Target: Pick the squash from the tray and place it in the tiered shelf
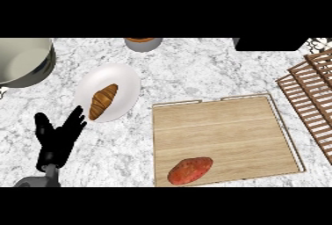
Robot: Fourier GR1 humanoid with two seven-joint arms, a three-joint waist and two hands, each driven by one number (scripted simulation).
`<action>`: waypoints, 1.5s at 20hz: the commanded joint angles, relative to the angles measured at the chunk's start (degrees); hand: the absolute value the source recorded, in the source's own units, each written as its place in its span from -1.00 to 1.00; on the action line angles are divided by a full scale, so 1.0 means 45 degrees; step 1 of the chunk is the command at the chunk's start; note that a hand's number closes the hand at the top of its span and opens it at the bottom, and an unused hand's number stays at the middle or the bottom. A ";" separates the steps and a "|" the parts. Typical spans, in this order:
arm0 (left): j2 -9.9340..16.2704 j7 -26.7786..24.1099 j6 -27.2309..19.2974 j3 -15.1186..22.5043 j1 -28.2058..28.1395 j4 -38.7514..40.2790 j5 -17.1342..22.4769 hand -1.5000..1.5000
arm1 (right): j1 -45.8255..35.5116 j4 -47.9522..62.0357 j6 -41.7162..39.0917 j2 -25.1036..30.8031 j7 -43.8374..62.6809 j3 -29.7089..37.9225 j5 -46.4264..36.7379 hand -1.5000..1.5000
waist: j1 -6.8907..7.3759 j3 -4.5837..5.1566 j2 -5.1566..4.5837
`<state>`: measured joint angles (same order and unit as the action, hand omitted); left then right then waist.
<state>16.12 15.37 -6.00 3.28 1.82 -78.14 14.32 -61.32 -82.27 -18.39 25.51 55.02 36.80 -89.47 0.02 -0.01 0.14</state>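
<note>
Head view from my station gives me one wooden tray [220, 127] lying flat on the marbled desk [194, 70], and on it one reddish-orange squash [190, 171], down in the tray's near left corner, close to the lower rim. I count one white plate [123, 79] to the left of the tray, apart from it, carrying one brown croissant [103, 101]. One slatted wooden tiered shelf [311, 96] sits at the right edge, just beside the tray's right side. At the upper left I see one large metal pot [23, 61], partly cut off, and at the top middle one small round container [142, 43] that I can only see part of. I see only one hand, the left hand [57, 138], at the lower left with its fingers straight and spread wide, tips pointing toward the plate; it holds nothing and is well apart from the squash.
</note>
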 commanded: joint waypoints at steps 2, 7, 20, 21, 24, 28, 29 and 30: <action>-0.0201 -0.0837 0.0481 -0.0256 -0.0037 0.0899 0.0006 0.00 | 0.1284 0.0476 0.0584 0.0034 0.0345 0.0038 0.0225 1.00 | 0.0017 0.0009 -0.0046; -0.0068 0.0249 0.0185 -0.0226 -0.0349 -0.0342 -0.0258 0.00 | 0.1484 0.1308 0.0566 0.1453 -0.0211 0.0404 0.1361 1.00 | 0.0065 0.0003 -0.0023; -0.0380 0.0040 0.0666 -0.0727 0.0325 0.0544 -0.0485 0.00 | 0.2979 0.0791 0.1337 0.2251 -0.0793 -0.0241 0.3418 1.00 | -0.0020 0.0009 -0.0013; -0.0835 -0.0469 0.0415 -0.0446 0.0188 0.0801 -0.0830 0.00 | 0.2650 0.1688 0.2075 0.2607 -0.0877 -0.0264 0.3385 1.00 | 0.0029 0.0008 -0.0033; 0.0006 0.0637 0.1057 -0.1015 -0.0172 -0.0507 -0.0049 0.00 | 0.2864 0.1953 0.0798 0.2989 -0.0628 -0.0506 0.3330 1.00 | 0.0079 0.0007 -0.0011; -0.0454 0.0164 0.0798 -0.0890 0.0041 0.0155 -0.0347 0.00 | 0.2784 0.1701 0.3975 0.2368 0.0004 0.0381 0.3472 1.00 | 0.0124 -0.0005 -0.0052; -0.0378 0.0224 0.0811 -0.0899 0.0778 0.0696 -0.0529 0.00 | 0.2831 0.1076 0.3772 0.2353 0.0182 0.0162 0.3429 -1.00 | -0.0021 0.0004 -0.0040; -0.0879 -0.0287 0.0564 -0.0586 0.0318 0.0726 -0.0805 0.00 | 0.2836 0.1555 0.4483 0.2367 0.0179 0.0258 0.3356 -1.00 | 0.0060 0.0003 -0.0058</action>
<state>13.85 15.64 -2.80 -0.18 3.18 -76.28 11.88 -48.73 -75.00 -5.35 36.80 53.66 36.65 -74.29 0.24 0.00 -0.03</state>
